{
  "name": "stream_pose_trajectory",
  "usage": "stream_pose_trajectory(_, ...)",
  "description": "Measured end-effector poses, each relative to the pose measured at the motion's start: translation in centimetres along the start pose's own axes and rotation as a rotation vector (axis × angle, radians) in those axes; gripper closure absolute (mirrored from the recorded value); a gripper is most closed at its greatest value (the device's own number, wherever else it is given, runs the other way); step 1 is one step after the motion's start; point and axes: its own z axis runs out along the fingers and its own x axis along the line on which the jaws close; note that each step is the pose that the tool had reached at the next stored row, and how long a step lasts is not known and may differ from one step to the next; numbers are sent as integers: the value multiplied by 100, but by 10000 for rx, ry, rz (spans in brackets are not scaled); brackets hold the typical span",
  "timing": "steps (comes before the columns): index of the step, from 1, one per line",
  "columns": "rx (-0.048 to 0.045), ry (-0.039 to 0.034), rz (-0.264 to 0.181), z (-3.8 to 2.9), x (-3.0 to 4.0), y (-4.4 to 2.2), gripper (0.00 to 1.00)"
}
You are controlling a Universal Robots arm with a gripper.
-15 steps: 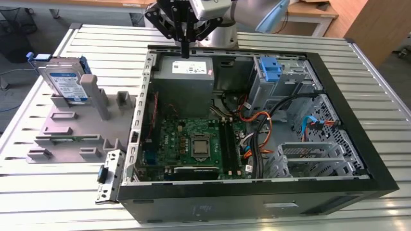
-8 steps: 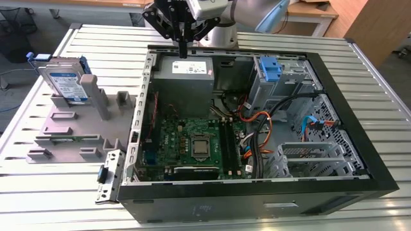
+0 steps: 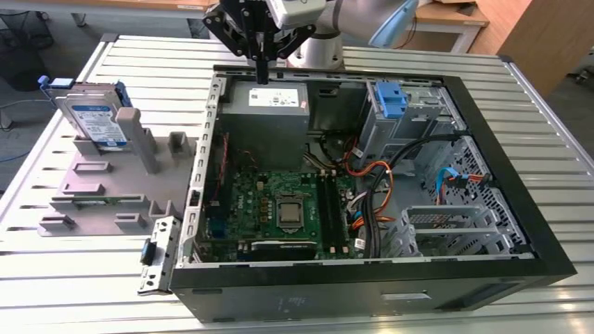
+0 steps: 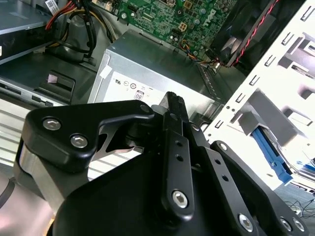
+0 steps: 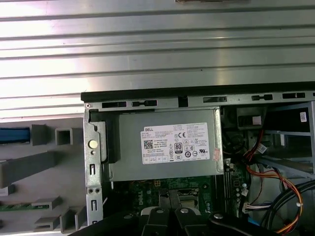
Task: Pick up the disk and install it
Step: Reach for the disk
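Note:
The disk [image 3: 93,120], a silver drive with a white-and-blue label and a blue frame, stands upright on edge in a grey holder [image 3: 102,184] on the table, at the exterior view's left of the open computer case [image 3: 371,278]. Its blue edge [image 5: 14,135] shows in the first wrist view. My gripper [image 3: 263,75] hangs over the case's far wall, just above the grey power supply box [image 3: 267,103], well away from the disk. The black fingers [image 4: 173,101] are pressed together with nothing between them.
Inside the case lie a green motherboard [image 3: 278,209], orange and black cables [image 3: 380,188] and a metal drive cage with a blue latch [image 3: 393,101]. The power supply [image 5: 167,147] sits under the gripper. A slatted metal table [image 3: 55,278] carries everything.

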Motion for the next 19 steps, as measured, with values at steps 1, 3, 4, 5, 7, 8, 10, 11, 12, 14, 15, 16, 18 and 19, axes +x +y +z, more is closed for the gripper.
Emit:
stream_pose_trajectory(1,0,0,0,0,6,0,89)
stream_pose_trajectory(3,0,0,0,0,16,-1,89)
stream_pose_trajectory(4,0,0,0,-1,21,-1,89)
stream_pose_trajectory(5,0,0,0,-1,27,-2,89)
stream_pose_trajectory(7,0,0,0,-1,38,-3,89)
stream_pose_trajectory(8,0,0,0,-1,45,-3,89)
stream_pose_trajectory(10,0,0,0,-2,58,-4,89)
stream_pose_trajectory(11,0,0,1,-2,63,-4,89)
stream_pose_trajectory(12,0,0,0,-2,67,-4,89)
stream_pose_trajectory(14,0,0,-1,-2,76,-6,89)
stream_pose_trajectory(15,0,0,0,-2,81,-6,89)
stream_pose_trajectory(16,0,0,0,-2,87,-7,89)
stream_pose_trajectory(18,-1,-1,-1,-3,105,-8,89)
stream_pose_trajectory(19,0,-1,0,-3,108,-8,89)
